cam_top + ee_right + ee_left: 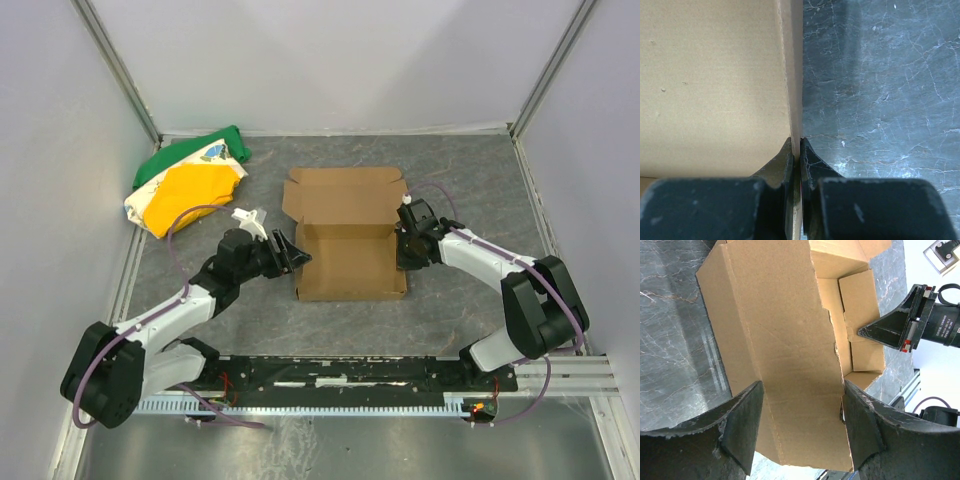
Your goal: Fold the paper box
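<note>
The paper box is brown cardboard, partly formed, in the middle of the table with its lid flap spread out at the back. My left gripper is at the box's left side. In the left wrist view its jaws stand open, with a cardboard panel filling the space between the two fingers. My right gripper is at the box's right side. In the right wrist view it is shut on the thin upright edge of the right wall. The right gripper's tip shows inside the box.
A green, yellow and white cloth bundle lies at the back left, near the left wall. Enclosure walls stand on the left, right and back. A black rail runs along the near edge between the arm bases.
</note>
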### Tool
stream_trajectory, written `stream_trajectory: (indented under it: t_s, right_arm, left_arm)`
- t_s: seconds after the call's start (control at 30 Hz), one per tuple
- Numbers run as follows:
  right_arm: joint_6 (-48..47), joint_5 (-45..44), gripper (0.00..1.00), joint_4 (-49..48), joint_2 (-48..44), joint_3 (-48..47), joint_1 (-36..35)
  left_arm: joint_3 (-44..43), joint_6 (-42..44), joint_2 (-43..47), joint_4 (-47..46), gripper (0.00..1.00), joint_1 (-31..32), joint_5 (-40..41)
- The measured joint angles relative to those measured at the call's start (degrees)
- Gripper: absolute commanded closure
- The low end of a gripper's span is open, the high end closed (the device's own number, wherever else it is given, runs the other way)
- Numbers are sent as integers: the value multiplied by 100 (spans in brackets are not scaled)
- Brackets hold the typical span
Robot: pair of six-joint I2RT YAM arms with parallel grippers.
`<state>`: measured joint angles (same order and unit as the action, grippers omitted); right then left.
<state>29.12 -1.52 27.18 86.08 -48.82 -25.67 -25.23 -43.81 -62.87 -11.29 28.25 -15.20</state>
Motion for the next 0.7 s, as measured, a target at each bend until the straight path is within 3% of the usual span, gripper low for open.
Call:
stream_trajectory:
  t_s: [0.5,0.7]
  right_arm:
    - [-7,0,92,-2,2,0,-11]
    - [-33,0,92,-4,11,-2,-13]
  left_arm:
    - [118,-68,85,17,26,0,15]
    - [114,-63,321,249,15,0,74]
